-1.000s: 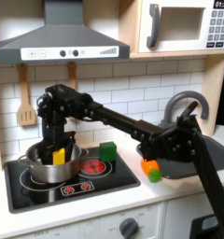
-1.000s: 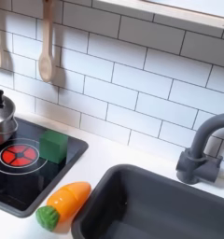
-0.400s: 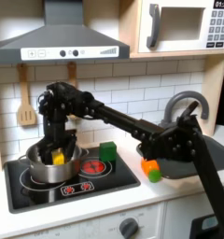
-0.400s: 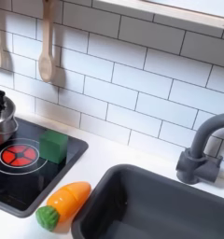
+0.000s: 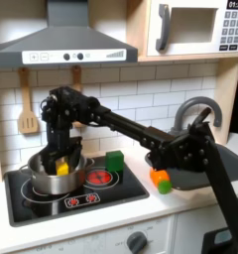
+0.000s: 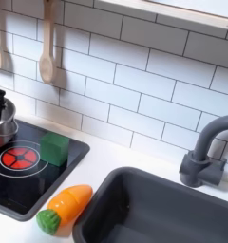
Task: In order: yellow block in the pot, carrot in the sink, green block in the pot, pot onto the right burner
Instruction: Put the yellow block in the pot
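The steel pot (image 5: 54,177) stands on the left burner in the first exterior view, and its rim (image 6: 1,120) shows at the second exterior view's left edge. My gripper (image 5: 59,157) reaches down into the pot, fingers apart. The yellow block (image 5: 61,168) is inside the pot between them. The green block (image 5: 114,161) (image 6: 55,147) stands on the stove's right side, behind the red burner. The carrot (image 5: 162,181) (image 6: 66,207) lies on the white counter between the stove and the sink (image 5: 216,165) (image 6: 159,204), right by the sink's rim.
The right burner (image 5: 98,178) (image 6: 18,157) glows red and is bare. A dark arched faucet (image 5: 196,107) (image 6: 205,152) rises behind the sink. Wooden utensils (image 5: 27,107) (image 6: 47,46) hang on the tiled wall. A range hood (image 5: 61,40) overhangs the stove.
The yellow block is still between the fingers inside the pot. The arm has barely moved. Carrot and green block are unmoved.
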You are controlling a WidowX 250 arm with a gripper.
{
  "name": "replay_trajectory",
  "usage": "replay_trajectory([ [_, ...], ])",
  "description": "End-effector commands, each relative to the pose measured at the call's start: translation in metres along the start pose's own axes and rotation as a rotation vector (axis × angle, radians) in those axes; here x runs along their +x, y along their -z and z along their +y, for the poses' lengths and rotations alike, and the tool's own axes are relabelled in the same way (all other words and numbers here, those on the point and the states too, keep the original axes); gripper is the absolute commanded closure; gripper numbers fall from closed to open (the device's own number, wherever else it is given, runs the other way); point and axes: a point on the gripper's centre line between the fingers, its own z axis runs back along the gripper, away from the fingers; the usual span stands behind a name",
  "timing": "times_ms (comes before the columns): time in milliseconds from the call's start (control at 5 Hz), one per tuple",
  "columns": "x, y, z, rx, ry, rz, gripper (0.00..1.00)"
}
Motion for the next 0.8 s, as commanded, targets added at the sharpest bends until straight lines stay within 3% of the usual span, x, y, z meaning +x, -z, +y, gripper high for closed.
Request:
replay_trajectory([
  [0, -0.014, -0.04, -0.014, -0.033, 0.015, -0.062, 0.0],
  [600, -0.05, -0.071, -0.037, -0.058, 0.061, -0.103, 0.0],
])
